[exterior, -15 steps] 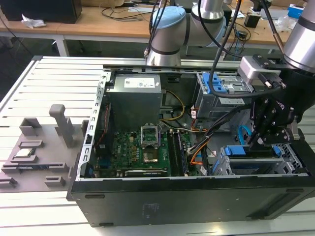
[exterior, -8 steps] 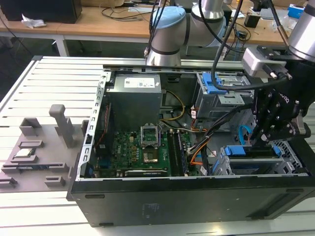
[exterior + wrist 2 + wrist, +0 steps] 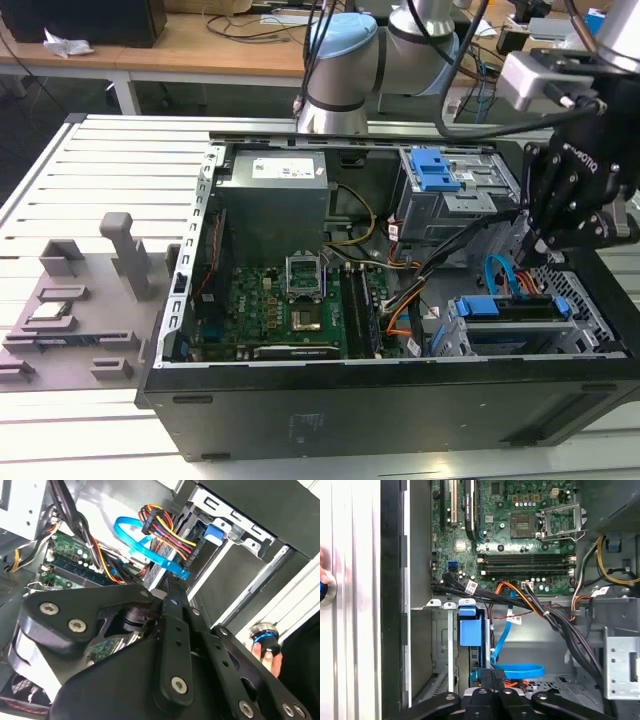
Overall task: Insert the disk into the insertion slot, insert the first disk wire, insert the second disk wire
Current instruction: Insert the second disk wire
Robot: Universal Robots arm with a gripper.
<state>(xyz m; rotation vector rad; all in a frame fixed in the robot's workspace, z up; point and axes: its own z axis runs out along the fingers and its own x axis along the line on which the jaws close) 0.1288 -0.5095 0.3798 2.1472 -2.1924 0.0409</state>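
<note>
Now the gripper hangs low over the insertion slot at the exterior view's right end of the open computer case, its fingers drawn narrow around the plug end of the second disk wire. Beside that blue loop, the first disk wire sits plugged into the disk.

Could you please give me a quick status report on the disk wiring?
Gripper down at the disk's rear. Second disk wire looped at its tip; first disk wire plugged alongside. Nothing in the way.
</note>
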